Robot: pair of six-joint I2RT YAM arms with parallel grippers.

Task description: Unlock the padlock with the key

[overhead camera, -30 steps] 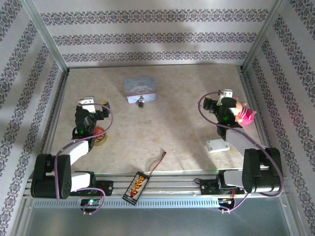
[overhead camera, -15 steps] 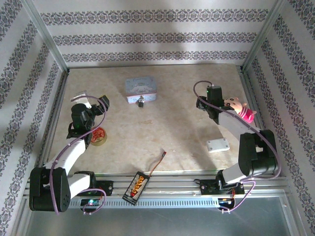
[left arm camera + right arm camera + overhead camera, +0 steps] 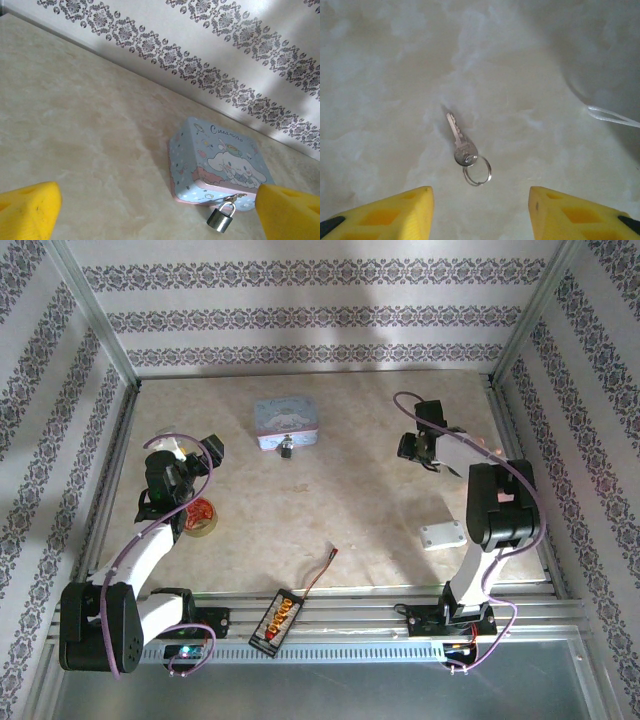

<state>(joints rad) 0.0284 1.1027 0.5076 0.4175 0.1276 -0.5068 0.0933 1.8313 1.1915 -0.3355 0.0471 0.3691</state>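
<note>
Now my right pincer [image 3: 480,196] hangs spread above the key [image 3: 458,137]; I should descend straight, straddle its bow, and pinch squarely, leaving the blade free.

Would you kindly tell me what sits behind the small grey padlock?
The pale-blue rectangular cartoon-print tin stands directly behind the small dark-grey metal padlock, lid shut, so its contents are hidden; beyond it rises the patterned wall.

The worktop [image 3: 340,510] is viewed from above and behind by the top external camera, facing the back wall [image 3: 320,310]. The left wrist camera is aimed low across the worktop at the tin [image 3: 220,165], which is shared with the overhead view. The key [image 3: 458,137] is framed closely from above by the right wrist camera.
</note>
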